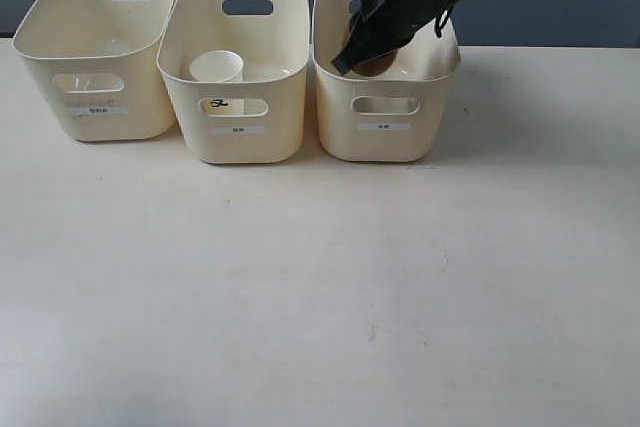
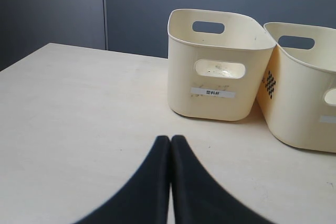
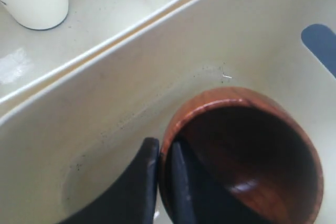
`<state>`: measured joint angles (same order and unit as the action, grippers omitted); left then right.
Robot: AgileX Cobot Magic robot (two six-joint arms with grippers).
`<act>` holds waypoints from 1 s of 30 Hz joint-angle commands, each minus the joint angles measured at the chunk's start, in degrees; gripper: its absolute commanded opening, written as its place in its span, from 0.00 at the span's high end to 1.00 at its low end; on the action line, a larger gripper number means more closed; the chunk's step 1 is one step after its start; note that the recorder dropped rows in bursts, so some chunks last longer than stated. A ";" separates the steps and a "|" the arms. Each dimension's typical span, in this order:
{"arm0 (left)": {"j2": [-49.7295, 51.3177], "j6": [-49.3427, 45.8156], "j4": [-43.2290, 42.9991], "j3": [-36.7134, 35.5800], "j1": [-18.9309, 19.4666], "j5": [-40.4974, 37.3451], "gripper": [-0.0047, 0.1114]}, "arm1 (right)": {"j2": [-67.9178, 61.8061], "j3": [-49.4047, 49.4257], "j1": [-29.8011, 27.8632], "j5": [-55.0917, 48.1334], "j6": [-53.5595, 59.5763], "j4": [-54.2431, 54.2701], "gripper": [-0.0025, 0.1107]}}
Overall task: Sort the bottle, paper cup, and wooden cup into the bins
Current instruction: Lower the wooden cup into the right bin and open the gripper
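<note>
Pale table (image 1: 300,297), hand (image 3: 164,182) gripping wooden cup (image 3: 247,150) inside bin (image 3: 131,93)

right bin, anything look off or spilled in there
Nothing spilled or damaged. The wooden cup is inside the right bin, pinched at its rim by the right gripper, one finger inside, one outside; whether it rests on the bin floor is unclear.

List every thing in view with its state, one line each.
Wooden cup: rim pinched by the right gripper, inside the right bin.
Right gripper: shut on the wooden cup.
Paper cup: upright in the middle bin.
Left gripper: shut, empty, above the table.
Left bin: contents too faint to tell.
</note>
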<state>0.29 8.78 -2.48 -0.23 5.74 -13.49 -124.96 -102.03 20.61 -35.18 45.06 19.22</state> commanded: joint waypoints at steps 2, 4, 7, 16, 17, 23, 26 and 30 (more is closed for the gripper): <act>-0.29 0.08 -0.15 0.23 -0.20 0.25 0.96 | -0.27 -0.61 -1.90 -2.61 0.19 1.37 0.99; -0.29 0.08 -0.15 0.23 -0.20 0.25 0.96 | -0.52 -0.61 -2.55 -3.18 0.19 3.43 0.99; -0.29 0.08 -0.15 0.23 -0.20 0.25 0.96 | -0.56 -0.61 -3.24 -4.15 0.19 5.08 0.99; -0.29 0.08 -0.15 0.23 -0.20 0.25 0.96 | -0.56 -0.61 -3.42 -4.14 0.07 5.90 0.95; -0.29 0.08 -0.15 0.23 -0.20 0.25 0.96 | -0.56 -0.61 -3.42 -4.14 0.07 5.90 0.89; -0.29 0.08 -0.15 0.23 -0.20 0.25 0.96 | -0.65 -0.61 -3.42 -3.05 -0.74 5.90 0.72; -0.29 0.08 -0.15 0.23 -0.20 0.25 0.96 | -0.65 -0.61 -3.42 -2.39 -0.96 5.90 0.72; -0.29 0.08 -0.15 0.23 -0.20 0.25 0.96 | -0.65 -0.61 -3.42 -2.39 -1.13 5.76 0.72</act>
<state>0.29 8.78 -2.48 -0.23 5.74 -13.49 -125.77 -102.13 17.60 -38.15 44.17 24.73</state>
